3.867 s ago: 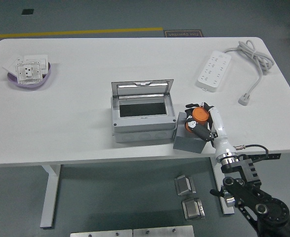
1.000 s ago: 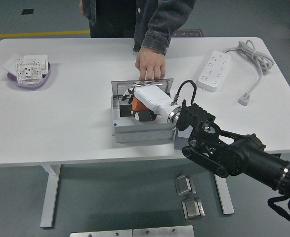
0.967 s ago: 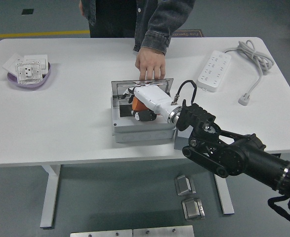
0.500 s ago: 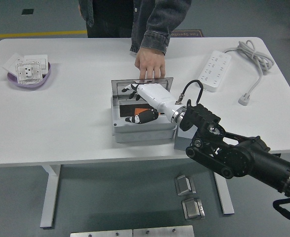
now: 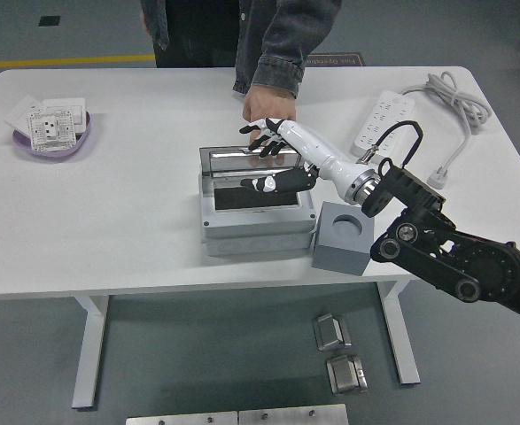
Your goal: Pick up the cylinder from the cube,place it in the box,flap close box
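- White table [image 5: 109,221]: your right hand [image 5: 273,159] hovers, fingers spread and empty, above the open grey box [image 5: 255,204].
- Person's hand [image 5: 264,111] holds the lid just beyond it.

A robotics lab or test workshop is suggested. A white table [image 5: 109,230] is set on a grey industrial floor, with a yellow line [image 5: 65,61] marked behind it. Loose metal plates [image 5: 332,332] are left below the table, and a power strip [image 5: 382,112] (cable coiled) lies on its far right.
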`<state>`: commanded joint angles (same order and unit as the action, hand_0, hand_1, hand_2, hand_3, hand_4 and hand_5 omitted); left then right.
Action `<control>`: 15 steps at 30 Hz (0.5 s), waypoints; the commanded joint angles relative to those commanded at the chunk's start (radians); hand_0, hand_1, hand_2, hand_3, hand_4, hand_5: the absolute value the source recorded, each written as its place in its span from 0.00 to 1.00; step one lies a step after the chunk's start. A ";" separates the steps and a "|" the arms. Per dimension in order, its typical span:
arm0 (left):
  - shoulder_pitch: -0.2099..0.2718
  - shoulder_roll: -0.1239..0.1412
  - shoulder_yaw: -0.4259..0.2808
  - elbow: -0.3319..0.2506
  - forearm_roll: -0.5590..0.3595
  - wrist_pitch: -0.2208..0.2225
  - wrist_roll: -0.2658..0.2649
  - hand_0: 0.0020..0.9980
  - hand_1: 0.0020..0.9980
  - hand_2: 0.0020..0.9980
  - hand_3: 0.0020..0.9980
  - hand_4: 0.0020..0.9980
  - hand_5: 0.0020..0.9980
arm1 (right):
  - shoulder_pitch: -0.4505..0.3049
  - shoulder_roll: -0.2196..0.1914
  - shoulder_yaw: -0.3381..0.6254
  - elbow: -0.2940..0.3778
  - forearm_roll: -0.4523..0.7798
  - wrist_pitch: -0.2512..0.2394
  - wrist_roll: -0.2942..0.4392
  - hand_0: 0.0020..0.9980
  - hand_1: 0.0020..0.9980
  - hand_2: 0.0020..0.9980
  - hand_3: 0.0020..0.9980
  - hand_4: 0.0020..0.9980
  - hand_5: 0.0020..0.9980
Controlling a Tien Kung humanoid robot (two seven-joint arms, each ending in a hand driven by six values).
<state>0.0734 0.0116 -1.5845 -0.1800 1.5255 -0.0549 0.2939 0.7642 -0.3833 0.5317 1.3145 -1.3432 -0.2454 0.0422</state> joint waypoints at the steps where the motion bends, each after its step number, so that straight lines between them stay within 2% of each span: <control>1: 0.000 0.000 0.000 0.000 0.000 0.000 0.000 0.67 0.68 0.59 0.70 0.48 0.04 | 0.006 -0.002 0.005 0.003 0.016 0.003 -0.002 0.57 0.53 0.65 0.78 0.77 0.20; 2: 0.000 0.001 0.003 0.000 -0.002 0.000 0.000 0.67 0.68 0.59 0.70 0.47 0.05 | 0.018 -0.001 0.013 -0.002 0.028 0.007 -0.004 0.56 0.53 0.65 0.73 0.72 0.19; 6: -0.001 0.004 0.011 0.000 -0.008 0.000 0.000 0.67 0.68 0.59 0.70 0.47 0.05 | 0.053 0.023 0.018 -0.051 0.044 0.017 -0.002 0.56 0.53 0.65 0.73 0.72 0.19; 15: -0.013 0.009 0.049 0.000 -0.030 -0.001 0.001 0.67 0.68 0.59 0.69 0.45 0.05 | 0.121 0.156 -0.030 -0.253 0.036 0.026 0.022 0.55 0.52 0.65 0.72 0.67 0.19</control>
<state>0.0600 0.0202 -1.5355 -0.1800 1.4957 -0.0554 0.2946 0.8856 -0.2273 0.5014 1.0612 -1.3071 -0.2197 0.0641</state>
